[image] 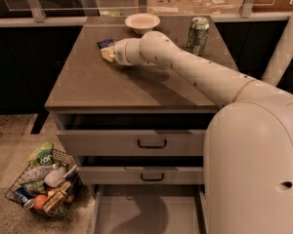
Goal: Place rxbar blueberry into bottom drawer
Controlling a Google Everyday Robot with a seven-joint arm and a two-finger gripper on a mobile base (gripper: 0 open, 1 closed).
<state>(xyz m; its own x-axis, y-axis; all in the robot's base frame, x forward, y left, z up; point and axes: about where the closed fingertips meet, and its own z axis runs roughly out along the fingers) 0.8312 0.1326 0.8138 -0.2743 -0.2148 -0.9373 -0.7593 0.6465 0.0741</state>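
Sitting low over the counter (pixel 88 89), the tool (pixel 107 54) is seen just beside the rxbar blueberry (pixel 105 43); its state cannot be told. The bottom drawer (pixel 146 214) is seen pulled open.

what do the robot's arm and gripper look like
The arm is a smooth cream-white shell of rounded tubular segments, dotted with small dark holes, with a thin tan ring at one joint and no visible cables. The gripper, at the back left of the countertop beside the rxbar blueberry, is pale yellow.
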